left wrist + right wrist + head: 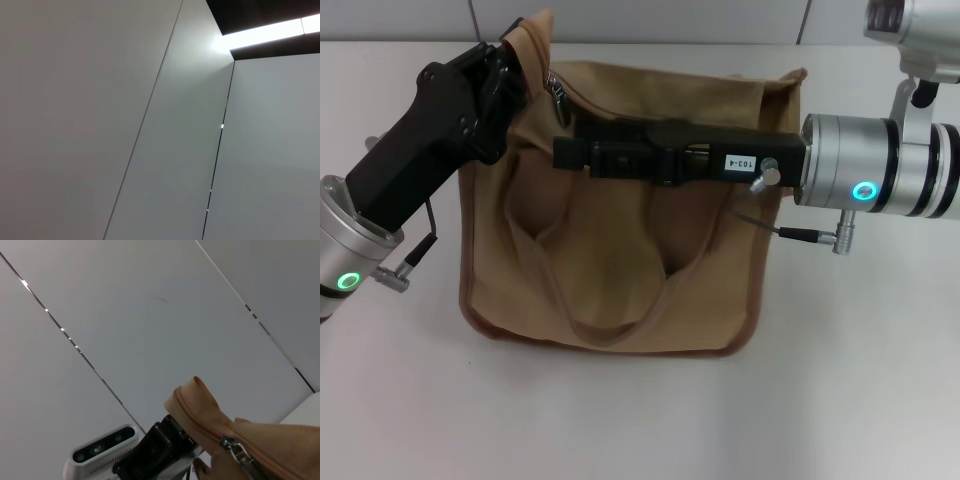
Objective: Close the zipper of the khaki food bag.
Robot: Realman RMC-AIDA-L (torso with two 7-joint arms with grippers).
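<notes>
Bag (620, 290) stands mid-table. Left gripper (515, 62) is clenched on its far-left top corner. Right gripper (565, 152) lies across the top, near the pull (558, 100); can't tell its fingers. Risk: corner slips, zipper (210, 427) goes slack, pull jams.

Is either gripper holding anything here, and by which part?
The left gripper pinches the bag at its raised top corner, by the zipper end. The right gripper lies across the bag top near the pull tab; its grip cannot be told.
</notes>
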